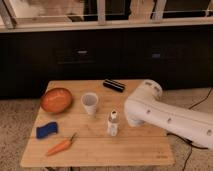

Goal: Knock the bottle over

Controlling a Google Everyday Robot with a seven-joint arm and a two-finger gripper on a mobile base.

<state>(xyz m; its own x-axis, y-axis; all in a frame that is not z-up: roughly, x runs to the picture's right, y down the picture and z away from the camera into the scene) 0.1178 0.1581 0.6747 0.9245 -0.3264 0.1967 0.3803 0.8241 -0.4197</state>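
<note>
The small clear bottle with a white cap and pale label stands upright near the middle of the wooden table. My white arm reaches in from the right over the table. My gripper is at the arm's low end, just right of the bottle and close to it. It does not touch the bottle.
A white paper cup stands left of and behind the bottle. An orange bowl is at the left, with a blue sponge and a carrot in front of it. A black bar-shaped object lies at the back. Dark cabinets stand behind.
</note>
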